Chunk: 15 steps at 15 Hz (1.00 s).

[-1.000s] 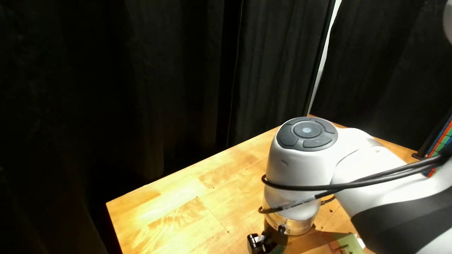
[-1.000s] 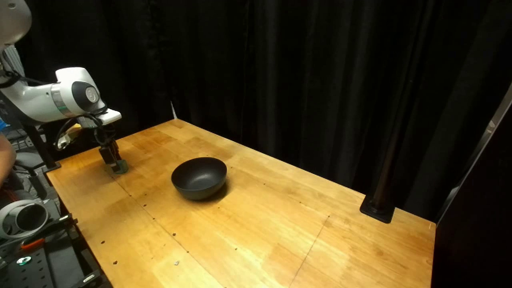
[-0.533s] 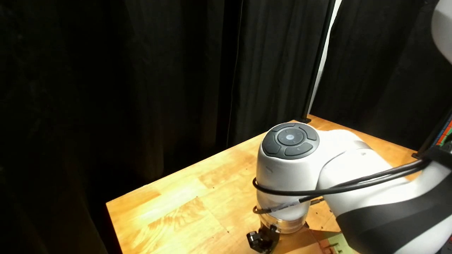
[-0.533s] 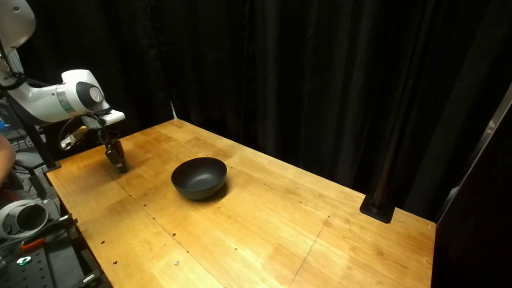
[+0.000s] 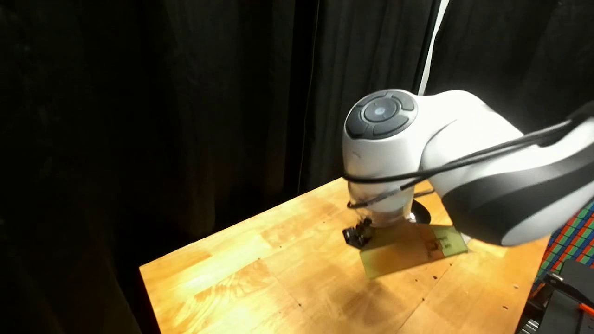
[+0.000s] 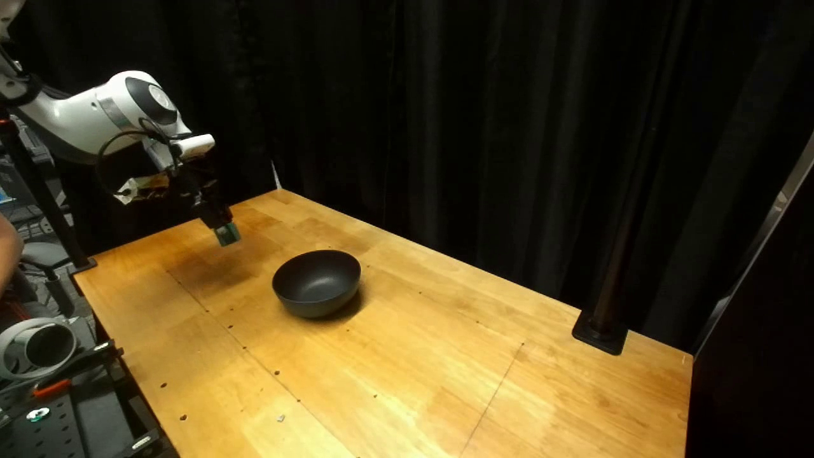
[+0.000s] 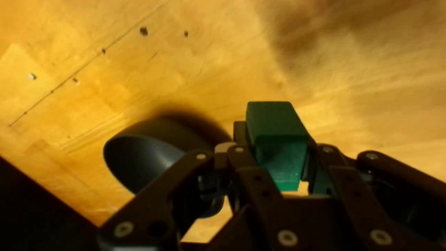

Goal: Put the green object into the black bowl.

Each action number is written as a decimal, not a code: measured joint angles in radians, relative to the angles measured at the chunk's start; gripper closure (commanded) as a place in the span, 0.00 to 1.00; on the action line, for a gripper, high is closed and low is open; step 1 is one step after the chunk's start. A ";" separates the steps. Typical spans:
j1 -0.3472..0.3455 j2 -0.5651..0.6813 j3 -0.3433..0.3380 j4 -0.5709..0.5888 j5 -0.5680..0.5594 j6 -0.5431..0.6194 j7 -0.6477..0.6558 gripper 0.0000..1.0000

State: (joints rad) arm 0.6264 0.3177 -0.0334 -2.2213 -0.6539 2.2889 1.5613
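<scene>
Wrist view: my hand point(image 7: 277, 143) is closed on the green block point(image 7: 278, 129), gripping two opposite sides, with one end sticking out past the grip. In an exterior view the block hangs above the tabletop point(image 6: 445, 356), near the black bowl point(image 6: 317, 286) but not over it. Clipping the bowl's rim is my worry: up close the hand hides part of it, so I could misjudge height or reach, and a knock on that protruding end might twist the block loose or shove the bowl. Letting go too soon would drop it on the tabletop. The block looks plain and boxy, straight-edged, dark green on one face, brighter and almost teal on the next, no markings I can make out.
</scene>
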 measured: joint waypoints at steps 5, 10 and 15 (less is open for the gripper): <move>-0.136 -0.023 0.006 0.004 -0.159 -0.028 0.141 0.86; -0.267 -0.013 0.011 0.009 -0.214 -0.039 0.207 0.29; -0.347 -0.047 0.067 -0.006 -0.179 -0.024 0.167 0.00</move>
State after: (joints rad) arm 0.2794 0.2706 0.0341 -2.2275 -0.8333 2.2645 1.7286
